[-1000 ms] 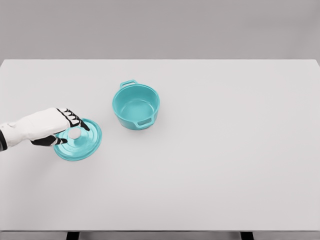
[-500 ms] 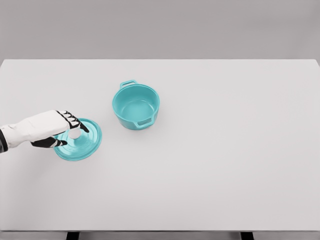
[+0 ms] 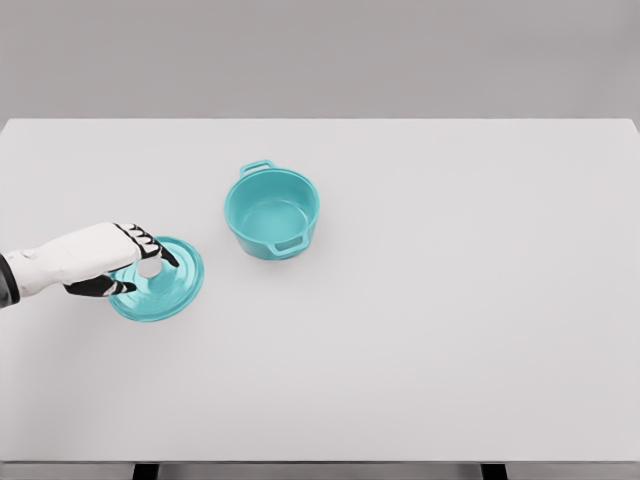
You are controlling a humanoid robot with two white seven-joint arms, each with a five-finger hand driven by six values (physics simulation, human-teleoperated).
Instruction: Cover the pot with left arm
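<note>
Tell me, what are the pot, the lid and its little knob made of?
The pot looks like enamelled metal: smooth, even teal with a soft sheen, thick walls and cast loop handles. The lid matches that teal glaze, so probably the same. The knob is pale grey, perhaps bare metal or plastic. It is a simulator's render, so these are guesses.

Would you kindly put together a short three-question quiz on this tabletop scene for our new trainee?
1. True or false: the lid already sits on the pot.
2. Which hand is at the lid's knob? A) left hand B) right hand
3. Fill in: the lid lies on the table to the pot's ____ in the picture.

Key:
1. False; the pot stands open and the lid lies apart from it.
2. A
3. lower left
</note>
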